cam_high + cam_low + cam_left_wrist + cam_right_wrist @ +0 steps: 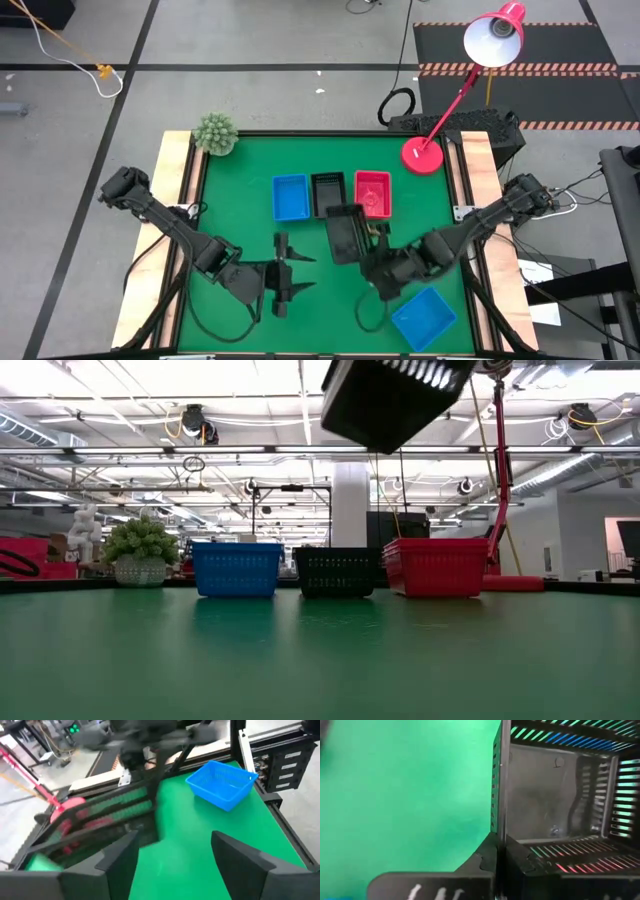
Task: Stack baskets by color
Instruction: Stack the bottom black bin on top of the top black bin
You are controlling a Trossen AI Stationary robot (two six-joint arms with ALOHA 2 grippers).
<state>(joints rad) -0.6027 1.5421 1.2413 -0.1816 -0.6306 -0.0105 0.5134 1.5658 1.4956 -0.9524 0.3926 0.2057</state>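
Along the far middle of the green table (240, 230) stand a blue basket (290, 197), a black basket (328, 192) and a red basket (372, 193), each on its bottom. My right gripper (376, 262) is shut on a second black basket (347, 232), which hangs tilted high above the table in the low view (395, 400). Left of it, my left gripper (285, 275) (172, 840) hovers open with nothing between its fingers. Another blue basket (425, 318) (222, 782) sits at the near right. My right gripper pinches one wall of the black basket (499, 827) at its rim, with one finger (522, 857) inside the basket and the other outside. The fingers slant down from the table's right side. The basket is lifted clear of the table and tilted.
A red desk lamp stands with its round base (422, 155) at the far right corner. A small potted plant (214, 133) sits at the far left corner. Bare green table lies at the near left and near middle.
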